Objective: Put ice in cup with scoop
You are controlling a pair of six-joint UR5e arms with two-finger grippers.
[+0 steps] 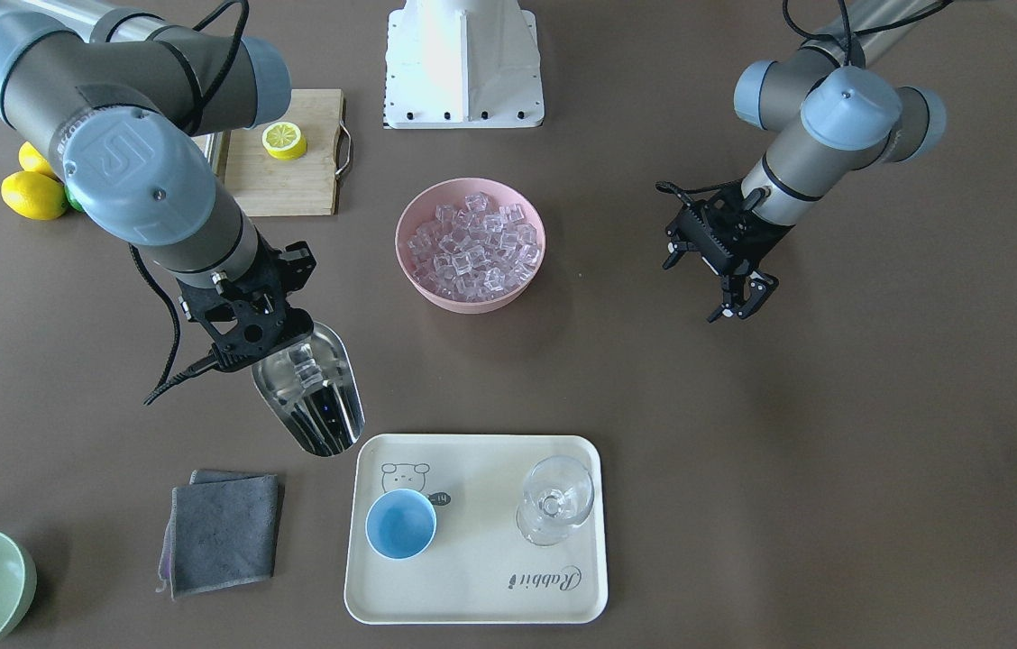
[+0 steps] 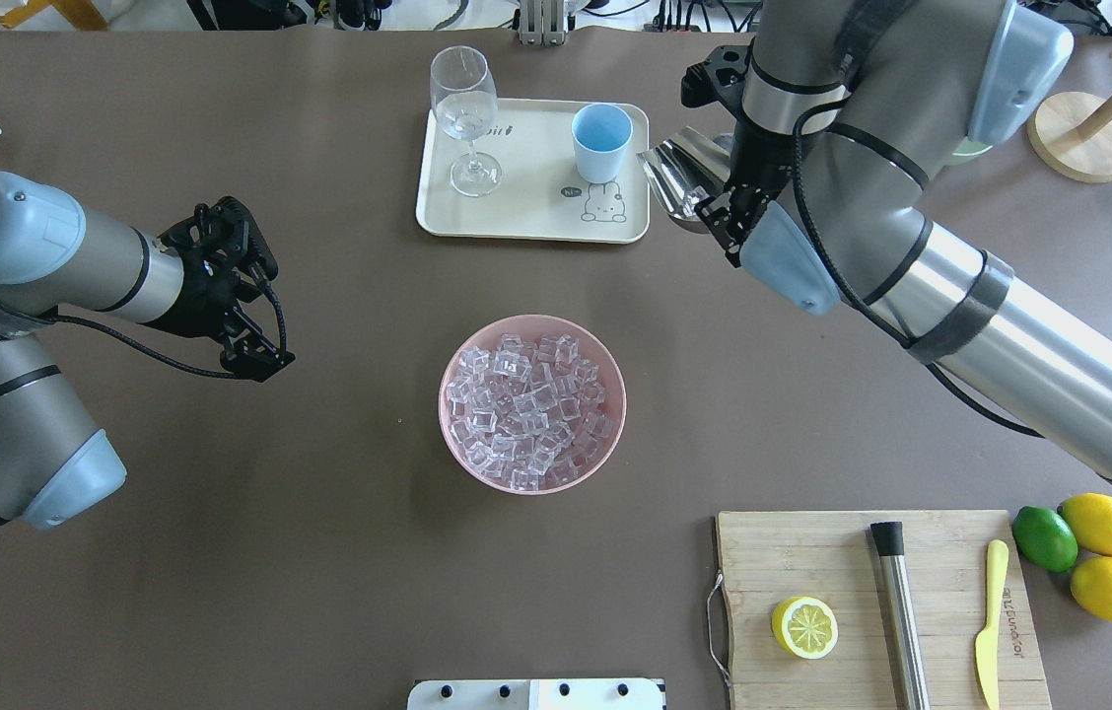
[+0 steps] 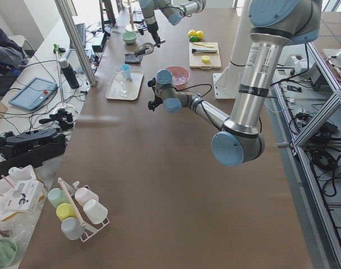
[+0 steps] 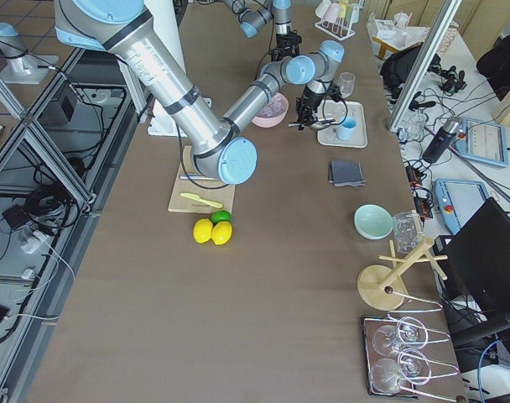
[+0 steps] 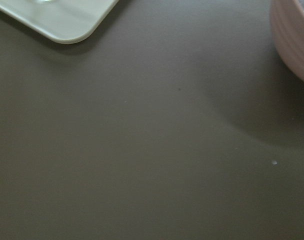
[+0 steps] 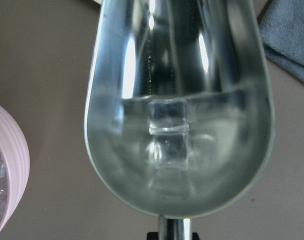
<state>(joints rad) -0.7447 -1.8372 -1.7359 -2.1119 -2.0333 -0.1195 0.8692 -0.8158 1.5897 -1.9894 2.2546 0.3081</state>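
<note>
Scoop [image 1: 315, 401] is riding in the right gripper [image 1: 272, 342], clamped by the handle and carrying one ice cube [image 6: 167, 117]. It's hovering just beside the tray [image 1: 490, 595], on the side where the light-blue cup [image 1: 400, 525] is standing. Left gripper [image 1: 743, 302] is hanging empty with its jaws apart, well away from the tray.

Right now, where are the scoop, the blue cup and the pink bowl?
scoop [image 1: 319, 415], front-facing view, inside its trough.
cup [image 1: 401, 525], front-facing view, its blue inside.
pink bowl [image 1: 471, 303], front-facing view, outer wall.
</note>
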